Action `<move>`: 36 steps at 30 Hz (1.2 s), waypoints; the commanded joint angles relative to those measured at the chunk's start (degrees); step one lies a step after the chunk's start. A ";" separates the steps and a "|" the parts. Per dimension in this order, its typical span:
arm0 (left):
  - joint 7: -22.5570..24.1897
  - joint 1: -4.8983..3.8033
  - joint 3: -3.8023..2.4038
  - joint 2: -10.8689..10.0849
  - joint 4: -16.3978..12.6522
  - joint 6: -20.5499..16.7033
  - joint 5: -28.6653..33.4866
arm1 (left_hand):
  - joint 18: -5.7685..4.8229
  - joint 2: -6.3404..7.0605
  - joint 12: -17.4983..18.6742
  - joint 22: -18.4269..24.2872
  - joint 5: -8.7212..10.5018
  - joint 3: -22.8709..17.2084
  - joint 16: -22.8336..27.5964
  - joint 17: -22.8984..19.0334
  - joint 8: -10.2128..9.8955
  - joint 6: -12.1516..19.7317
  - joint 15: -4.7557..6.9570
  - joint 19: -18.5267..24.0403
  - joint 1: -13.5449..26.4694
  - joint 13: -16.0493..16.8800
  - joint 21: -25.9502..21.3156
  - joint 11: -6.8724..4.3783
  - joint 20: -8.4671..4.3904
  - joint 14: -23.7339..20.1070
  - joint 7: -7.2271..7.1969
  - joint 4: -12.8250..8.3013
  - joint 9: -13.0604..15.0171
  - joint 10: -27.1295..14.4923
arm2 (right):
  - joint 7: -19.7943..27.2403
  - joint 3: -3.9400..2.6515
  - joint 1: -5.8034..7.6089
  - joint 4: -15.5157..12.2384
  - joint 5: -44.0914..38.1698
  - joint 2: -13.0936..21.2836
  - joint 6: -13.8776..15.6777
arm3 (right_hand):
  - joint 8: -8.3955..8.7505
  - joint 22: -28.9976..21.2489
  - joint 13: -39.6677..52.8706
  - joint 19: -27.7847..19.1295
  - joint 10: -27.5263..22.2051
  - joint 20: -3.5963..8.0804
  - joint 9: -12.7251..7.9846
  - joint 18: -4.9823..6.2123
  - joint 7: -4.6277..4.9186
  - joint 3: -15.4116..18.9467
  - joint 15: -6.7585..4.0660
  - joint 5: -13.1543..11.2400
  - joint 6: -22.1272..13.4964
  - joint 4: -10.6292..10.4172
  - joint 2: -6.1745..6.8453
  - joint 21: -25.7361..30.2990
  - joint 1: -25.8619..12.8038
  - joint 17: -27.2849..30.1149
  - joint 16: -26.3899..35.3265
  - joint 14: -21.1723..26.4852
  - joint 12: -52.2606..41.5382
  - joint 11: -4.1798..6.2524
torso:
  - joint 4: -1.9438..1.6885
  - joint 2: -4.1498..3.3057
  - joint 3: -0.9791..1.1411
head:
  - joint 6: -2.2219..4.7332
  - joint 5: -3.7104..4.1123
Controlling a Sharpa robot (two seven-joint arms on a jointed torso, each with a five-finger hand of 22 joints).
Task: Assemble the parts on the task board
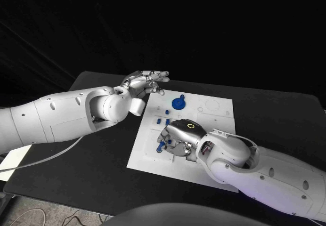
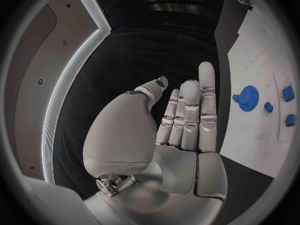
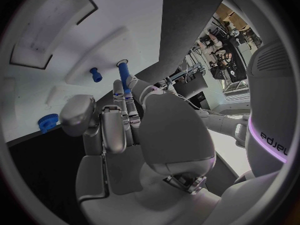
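1. Leftmost, the left hand (image 1: 144,83) hovers over the black bench (image 1: 95,160) beside the task board (image 1: 153,157), fingers apart, holding nothing.
2. Next, a blue gear (image 1: 178,103) lies on the board.
3. Rightward, the right hand (image 1: 181,138) is over the board among blue parts (image 1: 159,121); it grips one.
4. No writing legible on the board.

- We see the task board (image 1: 214,123), a white rectangular plate with shallow recesses, lying flat on the black worktop.
- A blue gear (image 1: 178,103) lies flat near the board's far edge.
- Just nearer than the gear, two small blue blocks (image 1: 164,121) lie close together on the board.
- A slim blue peg (image 3: 124,75) is held in the right hand over the board beside a short blue stud (image 3: 95,75).
- More small blue pieces (image 1: 161,142) sit near the board's left edge; we cannot tell their shape.
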State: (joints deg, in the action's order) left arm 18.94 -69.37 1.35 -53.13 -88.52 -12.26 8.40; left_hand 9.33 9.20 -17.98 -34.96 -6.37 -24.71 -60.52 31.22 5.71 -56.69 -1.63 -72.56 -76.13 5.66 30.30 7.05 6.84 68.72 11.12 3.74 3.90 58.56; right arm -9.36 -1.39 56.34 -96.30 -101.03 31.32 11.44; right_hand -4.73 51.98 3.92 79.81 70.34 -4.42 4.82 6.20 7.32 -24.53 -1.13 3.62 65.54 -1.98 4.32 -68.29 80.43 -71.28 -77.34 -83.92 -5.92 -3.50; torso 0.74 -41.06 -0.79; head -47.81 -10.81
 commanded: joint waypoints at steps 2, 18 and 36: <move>0.32 -0.02 -0.03 0.09 -0.07 1.19 -0.04 | 1.00 -0.14 -0.20 0.07 -0.26 0.37 0.23 -0.09 0.18 0.42 -0.11 0.18 0.42 0.08 -0.31 -0.14 0.24 -0.32 0.12 -0.08 0.00 -0.37 | 0.50 0.13 -0.16 0.53 -1.28 -0.49 -1.89 | -0.19 -0.02 -0.02 0.06 0.12 0.37 0.05 0.54 0.04 -0.29 -0.30 0.26 0.27 0.06 -0.15 0.15 -0.29 -0.05 -0.25 -2.91 0.36 0.00 | -0.06 -0.03 0.00 | -0.15 -0.03; 0.28 -0.03 -0.03 0.01 -0.12 1.20 -0.04 | 1.00 -0.14 -0.20 0.07 -0.26 0.37 0.23 -0.09 0.18 0.42 -0.11 0.18 0.42 0.08 -0.31 -0.14 0.24 -0.32 0.12 -0.08 0.00 -0.37 | -0.55 0.37 -0.33 1.31 -3.75 -1.55 -3.66 | 0.36 -0.28 -0.13 -0.07 -0.50 0.24 -0.11 0.55 0.41 -0.34 -0.02 0.13 -0.44 0.10 0.48 0.33 -1.05 0.25 -0.07 -2.83 1.16 -0.34 | 0.00 0.03 -0.01 | -0.43 -0.01; 0.35 -0.03 -0.03 -0.07 -0.10 1.11 -0.04 | 1.00 -0.14 -0.20 0.07 -0.26 0.37 0.23 -0.09 0.18 0.42 -0.11 0.18 0.42 0.08 -0.31 -0.14 0.24 -0.32 0.12 -0.08 0.00 -0.37 | 0.88 0.66 -0.41 1.35 -3.50 -1.76 3.11 | 1.20 -4.82 -0.21 -1.63 -14.07 -1.74 -1.02 1.30 2.27 7.59 2.04 1.09 -8.82 -0.64 3.53 3.36 -4.81 3.44 1.96 -1.99 1.69 -2.89 | -0.02 0.03 0.05 | -0.53 0.09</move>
State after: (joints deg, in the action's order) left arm 18.90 -69.37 1.35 -53.24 -88.57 -12.15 8.40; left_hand 9.33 9.21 -17.98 -34.97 -6.37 -24.71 -60.52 31.23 5.71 -56.69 -1.63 -72.56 -76.13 5.66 30.30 7.05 6.84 68.72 11.13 3.73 3.89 58.56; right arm -9.25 -0.74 56.03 -94.77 -103.87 29.47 11.25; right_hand -3.67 47.21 3.64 78.37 56.80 -5.87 3.78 7.08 9.60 -17.14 0.52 4.44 57.13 -2.68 8.43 -65.12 75.83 -67.90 -75.56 -84.12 -3.93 -6.35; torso 0.74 -41.02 -0.77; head -48.33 -10.76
